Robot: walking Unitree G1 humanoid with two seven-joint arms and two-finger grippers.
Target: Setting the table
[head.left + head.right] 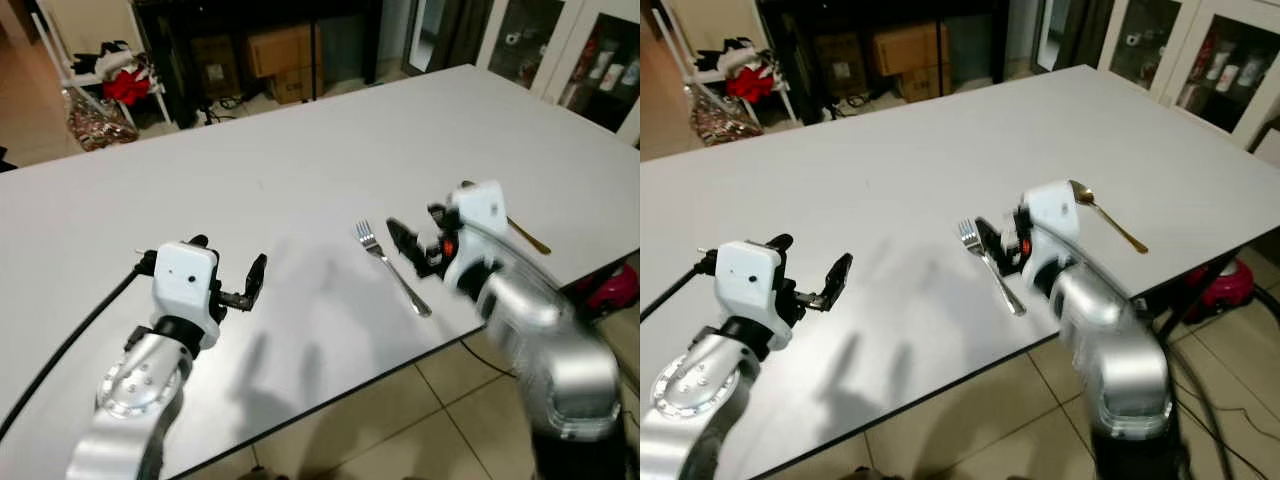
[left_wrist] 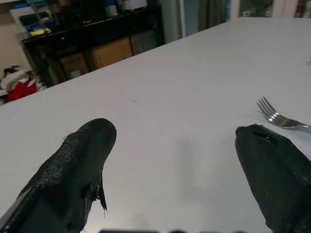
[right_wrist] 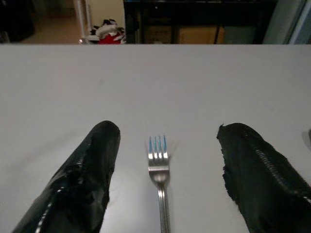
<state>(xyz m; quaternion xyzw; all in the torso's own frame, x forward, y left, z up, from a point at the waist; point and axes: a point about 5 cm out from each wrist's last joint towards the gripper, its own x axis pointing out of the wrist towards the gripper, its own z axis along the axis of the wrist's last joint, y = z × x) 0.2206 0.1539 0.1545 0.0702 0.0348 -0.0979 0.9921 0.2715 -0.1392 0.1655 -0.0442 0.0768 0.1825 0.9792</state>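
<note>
Room: a home interior lay behind the white tabletop (image 1: pixel 300 150), with dark shelving holding cardboard boxes (image 1: pixel 285 50) at the far side and a glass-fronted cabinet (image 1: pixel 590 55) off to the robot's right.
Fork: a silver fork (image 1: pixel 392 266) lay flat on the tabletop near its front edge, tines pointing away from the robot, handle running back toward the edge.
Right gripper: the right gripper (image 3: pixel 163 165) hovered well above the tabletop near the fork with its fingers spread wide, the tines visible between them in its wrist view; they held nothing, and they were clear of the tabletop.
Spoon: a gold spoon (image 1: pixel 1108 216) lay on the tabletop just beyond the right wrist, apart from the fork.
Left gripper: the left gripper (image 1: pixel 250 285) hung over bare tabletop well to the left of the fork, fingers parted and empty, with the fork's tines visible past one finger in its wrist view.
Step in hand: judging by the open fingers near the fork, the robot was either lining up a grasp on the fork or had only just set it down; the pictures alone did not settle which.
Next move: if a grasp was meant, it called for lowering until the fingertips met the tabletop either side of the thin neck, then closing squarely, since so flat a piece could slip or pivot.
</note>
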